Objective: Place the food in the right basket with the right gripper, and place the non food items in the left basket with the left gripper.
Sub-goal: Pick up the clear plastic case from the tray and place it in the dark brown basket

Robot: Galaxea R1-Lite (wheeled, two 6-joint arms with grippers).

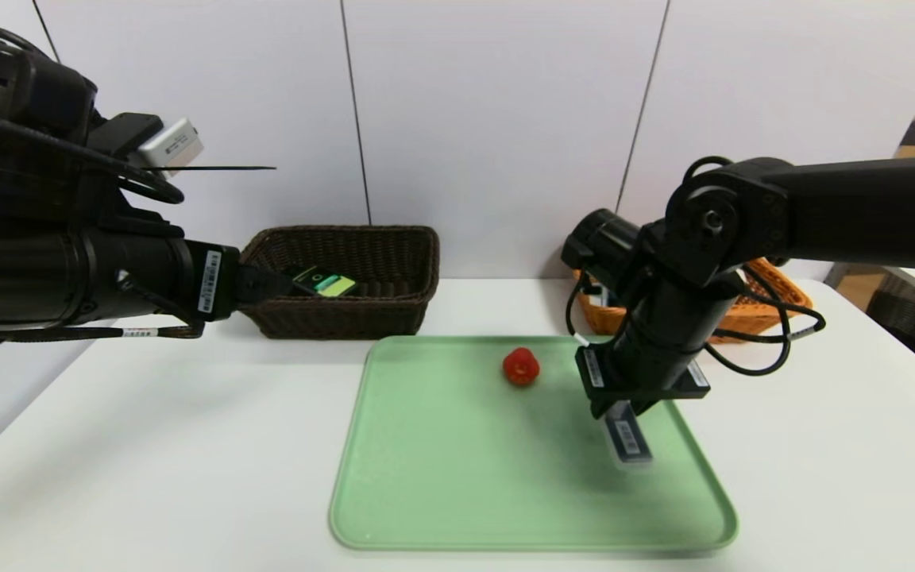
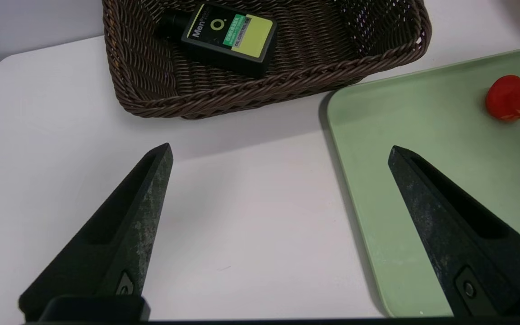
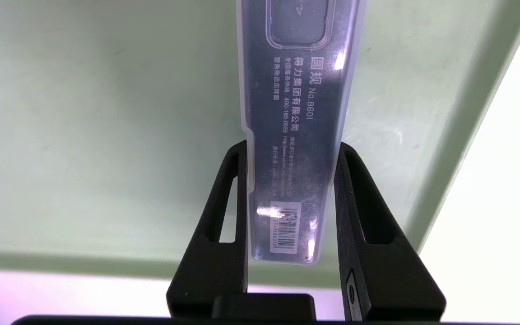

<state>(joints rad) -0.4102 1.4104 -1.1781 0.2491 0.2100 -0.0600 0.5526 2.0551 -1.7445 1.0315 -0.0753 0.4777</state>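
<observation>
"Where's the action, partner?"

"At your right gripper (image 3: 292, 145): its jaws are pinching the clear plastic case (image 3: 300, 180) across its narrow width, over the right part of the green tray (image 1: 457, 508)!"

"And its long axis?"

"From the head view, it runs out of those jaws between five and six o'clock, lengthwise towards you."

"Which way is home?"

"It looks like a non-food item, and you'd want the orange basket, round at one to two o'clock from those jaws, partly behind your arm. The dark basket sits at ten."

"So that's the right gripper's job!"

"Quite so! Your left gripper (image 2: 280, 145) has its jaws spread wide with nothing between them, far nearer the dark basket, while your right one owns the case. I'd judge a lift rightward to the orange basket comes next."

"Any hazard?"

"The red item (image 1: 521, 367) lies at ten o'clock too, off that route. You shouldn't clip it!"
</observation>
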